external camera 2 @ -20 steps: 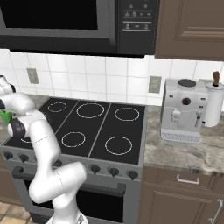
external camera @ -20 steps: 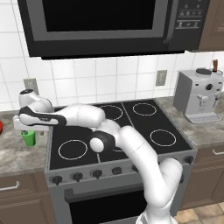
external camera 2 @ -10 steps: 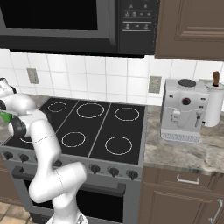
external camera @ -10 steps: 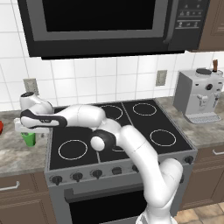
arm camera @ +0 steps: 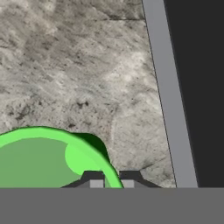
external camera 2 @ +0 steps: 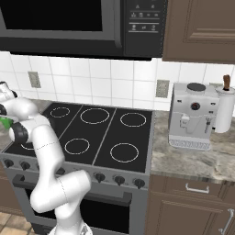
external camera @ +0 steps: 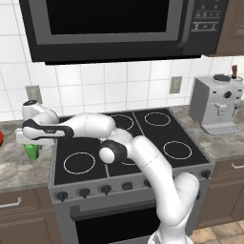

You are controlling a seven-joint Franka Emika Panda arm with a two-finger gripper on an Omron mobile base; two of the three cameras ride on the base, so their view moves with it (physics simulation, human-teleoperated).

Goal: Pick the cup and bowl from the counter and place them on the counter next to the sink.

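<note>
- In the hand view our claw [arm camera: 111,176] has just drawn its two dark finger tips [arm camera: 93,177] nearly together; a second ago they stood wide. The near-side wall of the small bright green tapered cup [arm camera: 48,153] now sits pinched between them, one tip inside the rim and one outside, so we read this as a narrow grip on the cup.
- The cup stands directly under the claw and to one side of it, upright, with its open mouth facing the hand camera. It rests on the mottled grey-beige stone counter [arm camera: 78,70], and we see no gap that would tell us it has been lifted.
- Just past the claw on the other side runs the grey metal edge strip of the stove [arm camera: 168,100], and beyond that strip lies the black glass stovetop with white rings [external camera: 128,143].
- In the left base view the claw [external camera: 29,141] hangs over the counter at the stove's far left, with the cup [external camera: 32,151] poking out below it. A sliver of the glossy red bowl [external camera: 1,138] shows further out from the claw, at the picture's edge.
- We judge that the grasp step on the cup is done. The lift and the carry toward the sink are what remain, and then the bowl.
- A rim pinch on a light tumbler may let it swing or slip, so we would raise it gently.
</note>
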